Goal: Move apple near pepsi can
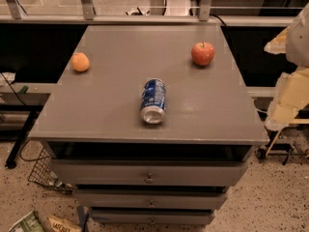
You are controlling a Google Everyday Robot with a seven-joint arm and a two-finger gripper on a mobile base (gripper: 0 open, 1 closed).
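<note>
- Speckled floor (270, 202) up front, with a grey drawer cabinet (149, 178) on it, and everything sits on its flat top.
- Nearest on top is the can (153, 100), lying on its side around the middle, silver end toward the front edge.
- Off the cabinet's right side is the gripper (292, 98), a pale shape well apart from everything. Can't tell if it's open or closed.
- Far left there's an orange (80, 62), not our fruit.
- Far right is the apple (203, 53), behind and right of the can, well apart from it.
- My guess is it's firm, fairly hefty and smooth-skinned, so a bit slippery and happy to roll. I'd pinch it across the widest middle from above, gently enough not to bruise.
- Looks-wise it's round and red with yellowish patches, sitting upright with a short dark stem on top.
</note>
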